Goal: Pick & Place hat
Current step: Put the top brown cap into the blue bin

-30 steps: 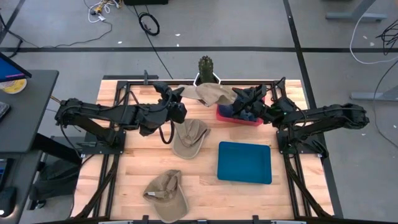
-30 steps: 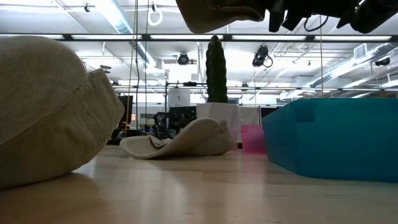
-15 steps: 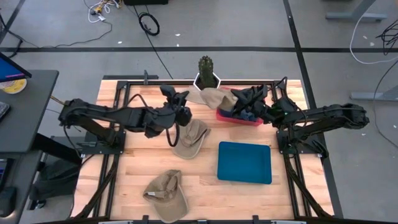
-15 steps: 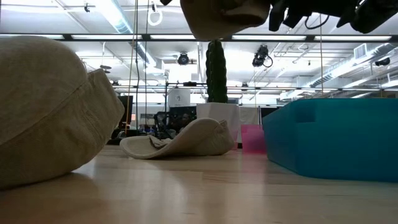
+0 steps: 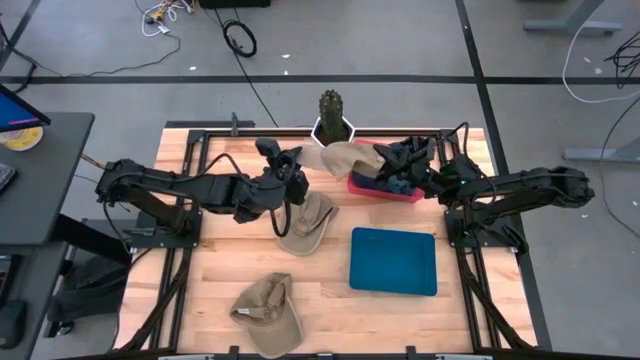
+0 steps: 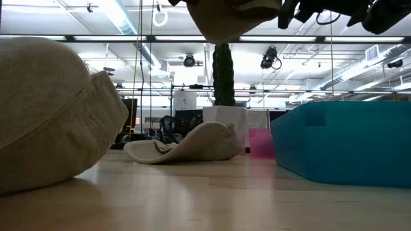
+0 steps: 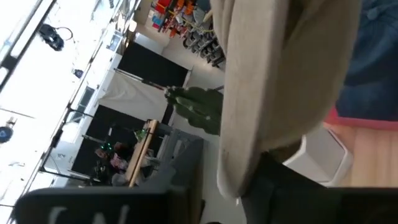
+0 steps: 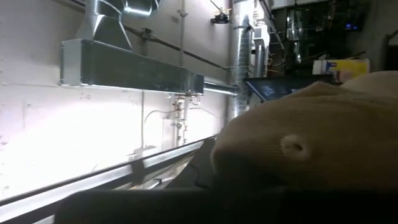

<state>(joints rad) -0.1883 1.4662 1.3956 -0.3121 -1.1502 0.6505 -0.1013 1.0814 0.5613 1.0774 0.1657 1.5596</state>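
Note:
A beige hat (image 5: 338, 155) hangs in the air at the table's far middle, next to the left end of a pink bin (image 5: 368, 190). My right gripper (image 5: 382, 162) is shut on the hat's right end, and the lower right of its wrist view is covered by the hat's crown (image 8: 311, 137). My left gripper (image 5: 296, 165) stands at the hat's left end, where the brim (image 7: 273, 93) hangs in front of its camera. I cannot tell whether it touches the hat. The low view shows the hat (image 6: 237, 16) at its top edge. My right gripper holds the hat by its crown, close to a small eyelet (image 8: 292, 147). It comes from the table's right side, slanting upward. The gripper's own body hides the place of contact. The hat is lifted clear of the table and the bin.
Two more beige hats lie on the table, one in the middle (image 5: 305, 218) and one at the near edge (image 5: 268, 312). A blue tray (image 5: 393, 260) lies right of them. A cactus (image 5: 331, 108) in a white pot stands at the far edge. Dark blue things fill the pink bin.
My left gripper has gone a little toward the table's right edge, nearer the hat's left end. The hat, earlier stretched wide between the two grippers, is now bunched shorter toward my right gripper and stays clear of the table.

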